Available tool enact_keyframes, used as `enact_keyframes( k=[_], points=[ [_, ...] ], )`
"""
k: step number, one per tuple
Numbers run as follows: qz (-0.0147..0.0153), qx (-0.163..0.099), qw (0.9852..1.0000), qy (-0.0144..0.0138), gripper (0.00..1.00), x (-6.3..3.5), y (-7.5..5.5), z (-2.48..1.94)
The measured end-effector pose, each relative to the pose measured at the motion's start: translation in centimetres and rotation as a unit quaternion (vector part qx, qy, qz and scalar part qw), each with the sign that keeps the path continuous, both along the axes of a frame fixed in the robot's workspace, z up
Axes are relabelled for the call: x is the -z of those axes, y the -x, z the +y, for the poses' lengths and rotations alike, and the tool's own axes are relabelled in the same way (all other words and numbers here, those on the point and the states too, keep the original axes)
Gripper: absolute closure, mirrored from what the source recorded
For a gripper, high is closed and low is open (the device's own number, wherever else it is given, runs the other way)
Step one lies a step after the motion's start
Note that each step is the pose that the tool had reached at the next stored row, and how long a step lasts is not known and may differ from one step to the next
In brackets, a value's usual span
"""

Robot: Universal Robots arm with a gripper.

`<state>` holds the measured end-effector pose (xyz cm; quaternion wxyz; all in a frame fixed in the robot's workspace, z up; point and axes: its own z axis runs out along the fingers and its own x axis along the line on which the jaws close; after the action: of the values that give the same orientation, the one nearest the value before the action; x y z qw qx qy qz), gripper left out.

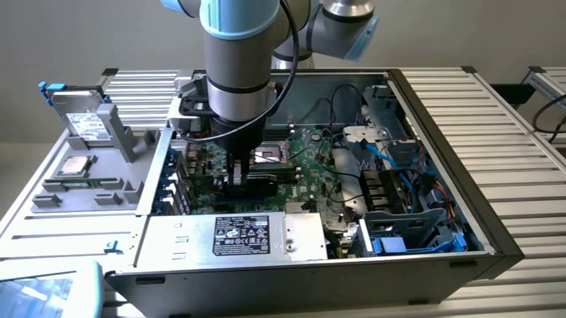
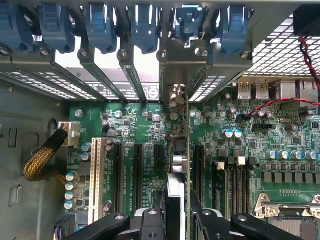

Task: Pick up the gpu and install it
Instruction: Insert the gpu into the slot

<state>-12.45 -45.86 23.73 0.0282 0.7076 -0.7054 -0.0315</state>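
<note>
Deep inside the open computer case (image 1: 495, 248) at the centre of the exterior frame, my end effector (image 1: 240, 177) reaches down over the green motherboard (image 1: 305, 159), its fingers (image 2: 150, 222) closed on the gpu (image 2: 179, 150). From the wrist, the card appears edge-on, standing upright at mid-frame among the black expansion slots (image 2: 136, 167), its silver bracket end (image 2: 176, 92) up against the rear wall of the case below the row of blue slot latches (image 2: 145, 25). Whether the card is fully seated in a slot I cannot tell. A white slot (image 2: 95, 177) and a braided yellow cable (image 2: 45, 155) lie at the wrist frame's lower left; the processor socket (image 2: 287, 212) sits at lower right. In the exterior view, the power supply (image 1: 234, 235) with its label fills the near edge of the case, blue cables (image 1: 402, 165) run along the right side, and a grey parts tray (image 1: 84, 172) rests at left on the slatted table (image 1: 508, 112).
</note>
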Motion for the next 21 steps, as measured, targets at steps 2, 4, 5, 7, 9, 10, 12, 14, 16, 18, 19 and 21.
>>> enact_keyframes(
  k=[2, 4, 5, 7, 9, 10, 12, 14, 16, 18, 19, 21],
  points=[
    [0.0000, 0.000, 1.0000, 0.0010, 0.72, 0.00, 0.00, 0.00],
    [0.0000, 0.001, 1.0000, 0.0018, 0.72, 0.00, 0.00, 0.03],
    [0.0000, 0.001, 1.0000, 0.0020, 0.72, 0.00, 0.00, 0.04],
    [0.0001, 0.001, 1.0000, 0.0029, 0.72, 0.00, 0.00, 0.11],
    [0.0001, 0.001, 1.0000, 0.0032, 0.72, 0.01, 0.00, 0.16],
    [0.0001, 0.001, 1.0000, 0.0032, 0.72, 0.01, 0.00, 0.16],
    [0.0000, 0.001, 1.0000, 0.0032, 0.72, 0.02, 0.00, 0.17],
    [0.0001, 0.001, 1.0000, 0.0032, 0.72, 0.02, 0.00, 0.17],
    [0.0000, 0.001, 1.0000, 0.0033, 0.72, 0.06, 0.00, 0.17],
    [0.0000, 0.001, 1.0000, 0.0034, 0.72, 0.09, 0.00, 0.17],
    [0.0000, 0.001, 1.0000, 0.0034, 0.72, 0.10, 0.00, 0.17],
    [-0.0001, 0.001, 1.0000, 0.0034, 0.72, 0.13, 0.08, 0.18]
  ],
)
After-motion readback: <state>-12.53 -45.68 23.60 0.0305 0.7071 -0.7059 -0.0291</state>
